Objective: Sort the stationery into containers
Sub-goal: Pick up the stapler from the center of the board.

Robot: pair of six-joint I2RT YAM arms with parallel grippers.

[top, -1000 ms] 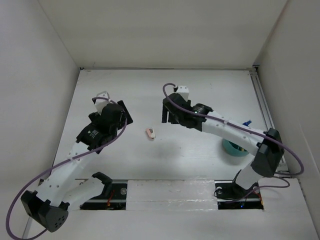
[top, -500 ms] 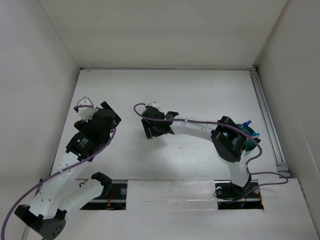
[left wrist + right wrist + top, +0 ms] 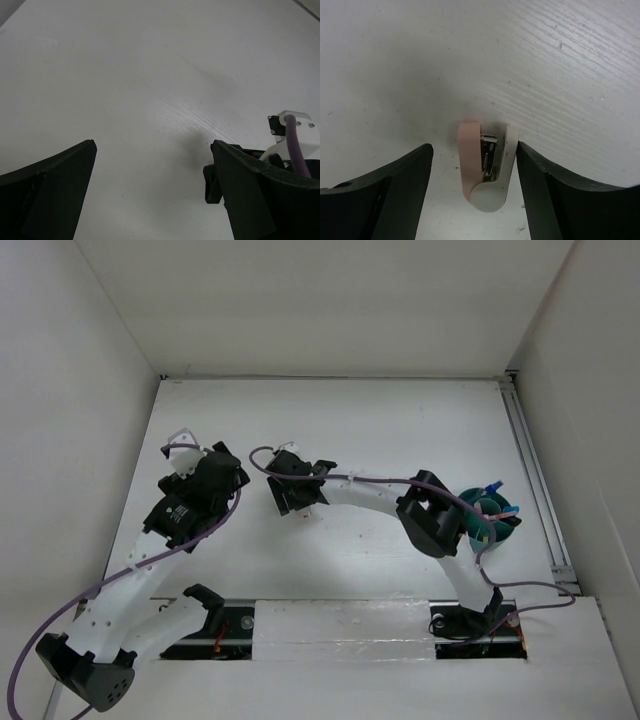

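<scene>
The pink-and-white mini stapler (image 3: pixel 487 172) lies on its side, well left of the teal cup (image 3: pixel 508 518), between the right gripper's (image 3: pixel 473 155) spread fingers. It looks light, rigid and smooth, so squeezing its flat flanks should hold it. The left gripper (image 3: pixel 152 145) is spread and empty.

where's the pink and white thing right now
Right wrist view: the pink and white item lies on the table between the open fingers of the right gripper. From above that gripper partly hides it, left of centre.
</scene>
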